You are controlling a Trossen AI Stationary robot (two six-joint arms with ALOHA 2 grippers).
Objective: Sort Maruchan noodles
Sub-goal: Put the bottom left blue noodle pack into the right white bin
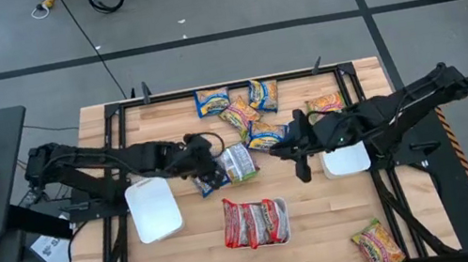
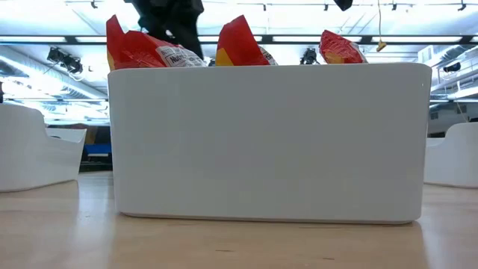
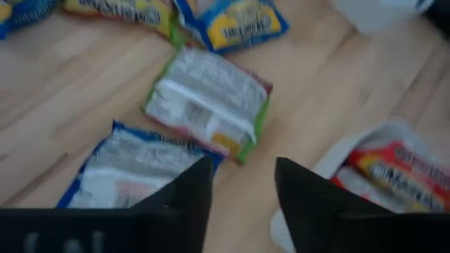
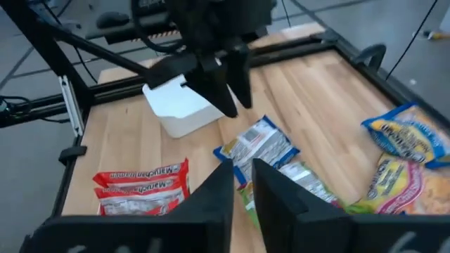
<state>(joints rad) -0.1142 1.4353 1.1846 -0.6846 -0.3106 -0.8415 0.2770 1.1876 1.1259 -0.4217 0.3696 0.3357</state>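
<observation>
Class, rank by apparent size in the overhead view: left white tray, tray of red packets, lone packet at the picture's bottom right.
1. Tray of red packets and left white tray: alike, unranked.
2. Corner packet: smallest.

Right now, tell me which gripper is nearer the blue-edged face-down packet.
Left. The left gripper hangs right over the blue-edged packet; the right gripper is farther off, beyond the green-edged packet.

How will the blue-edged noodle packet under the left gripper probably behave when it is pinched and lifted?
The blue-edged packet lies flat and face down on the wooden table below the open left gripper. It looks thin, so it is probably light. Its crinkly plastic wrap may slip or buckle at the edges. The block inside likely keeps it fairly stiff, yet a hard pinch might crack it.
</observation>
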